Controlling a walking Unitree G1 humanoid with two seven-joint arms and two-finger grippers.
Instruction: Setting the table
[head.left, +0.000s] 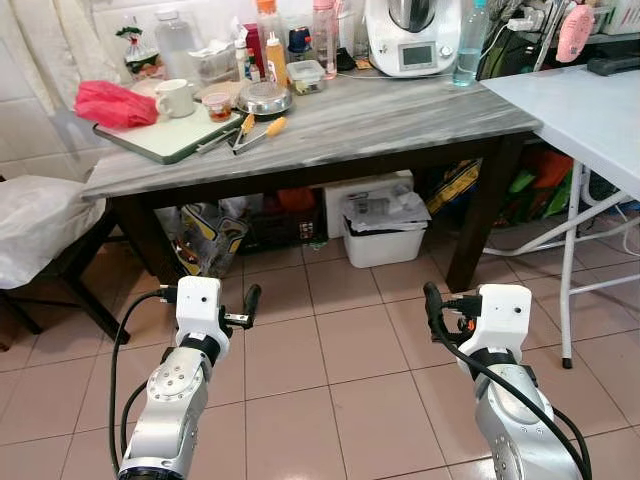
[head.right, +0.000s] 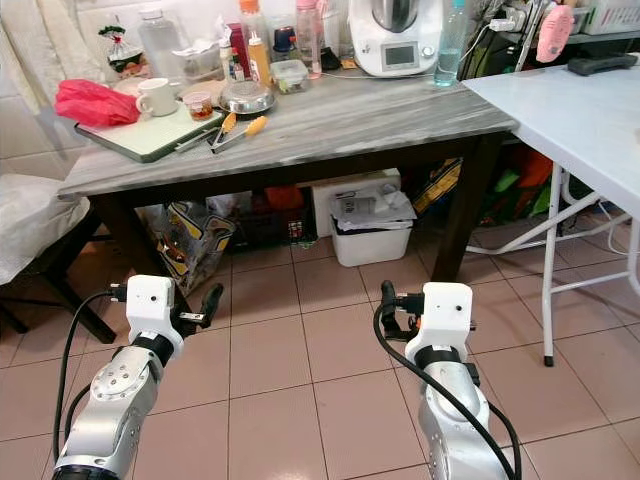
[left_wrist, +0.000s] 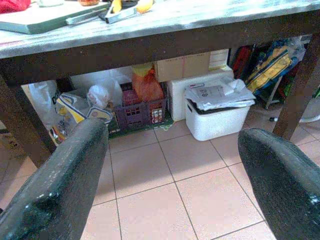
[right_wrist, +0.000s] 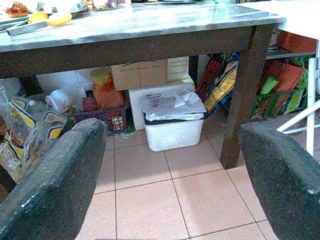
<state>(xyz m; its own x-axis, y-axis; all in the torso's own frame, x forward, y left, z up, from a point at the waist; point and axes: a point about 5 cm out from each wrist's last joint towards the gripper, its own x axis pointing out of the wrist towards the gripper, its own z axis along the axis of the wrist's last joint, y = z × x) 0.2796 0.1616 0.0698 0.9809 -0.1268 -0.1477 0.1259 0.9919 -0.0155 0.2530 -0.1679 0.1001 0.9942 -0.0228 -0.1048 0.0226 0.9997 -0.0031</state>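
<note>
A grey marble-topped table (head.left: 400, 115) on dark legs stands ahead of me. At its left end lies a green board (head.left: 170, 140) with a white mug (head.left: 176, 97), a small cup and a red cloth (head.left: 113, 103). Beside the board are a metal bowl (head.left: 265, 98) and yellow-handled tongs (head.left: 258, 133). My left gripper (head.left: 250, 300) and right gripper (head.left: 432, 300) hover at table-top height over the tiled floor, short of the table. Both are open, with nothing between the fingers (left_wrist: 60, 185) of the left or the fingers (right_wrist: 55, 180) of the right.
Bottles and a white kitchen machine (head.left: 412, 35) line the table's back edge. Under it sit a white bin (head.left: 383, 230), a purple crate (left_wrist: 137, 112) and bags. A white folding table (head.left: 590, 110) stands at the right, and a dark chair with a white bag (head.left: 35, 225) at the left.
</note>
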